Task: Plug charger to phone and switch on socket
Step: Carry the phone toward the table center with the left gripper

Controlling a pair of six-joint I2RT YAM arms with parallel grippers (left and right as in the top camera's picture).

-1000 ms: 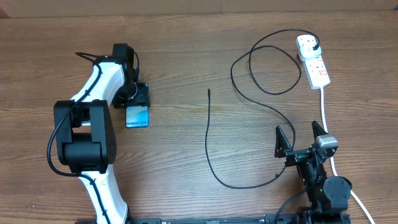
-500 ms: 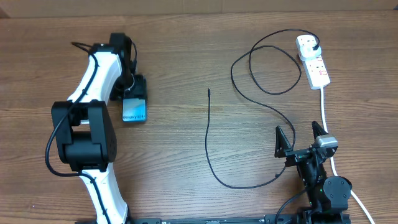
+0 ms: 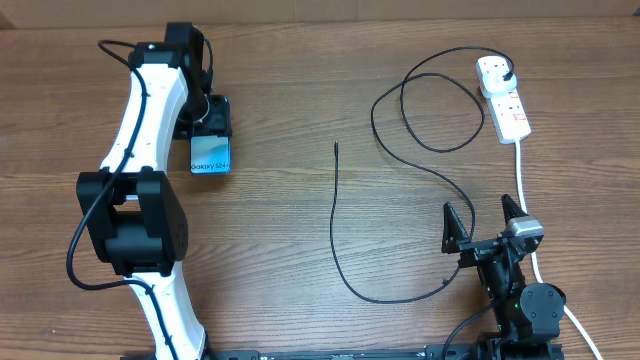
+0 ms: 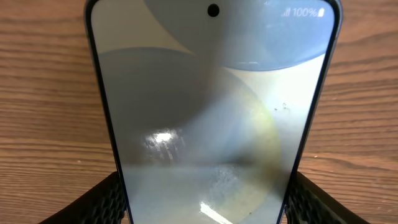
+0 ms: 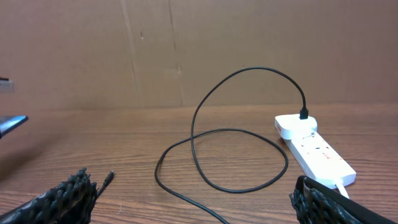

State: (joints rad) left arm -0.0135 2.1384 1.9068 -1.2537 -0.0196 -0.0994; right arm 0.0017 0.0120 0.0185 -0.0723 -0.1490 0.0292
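The phone [image 3: 211, 154], black-edged with a light-blue screen, sits at the far left, gripped near the middle by my left gripper [image 3: 211, 122]. In the left wrist view the phone [image 4: 211, 106] fills the frame between both fingers [image 4: 102, 202]. The charger cable [image 3: 340, 230] is thin and black; its connector tip [image 3: 336, 146] lies mid-table and its other end is at a white adapter [image 3: 492, 70] on the socket [image 3: 508, 108] at the far right. My right gripper [image 3: 486, 222] is open and empty near the front right. The socket also shows in the right wrist view [image 5: 314, 148].
The thick white cord [image 3: 528, 200] runs from the socket down past my right gripper. The cable makes a loop [image 3: 430, 100] left of the socket. A cardboard wall [image 5: 186, 50] stands behind the table.
My left gripper has carried the phone away from me and slightly left across the table. The right arm, cable and socket have not moved.
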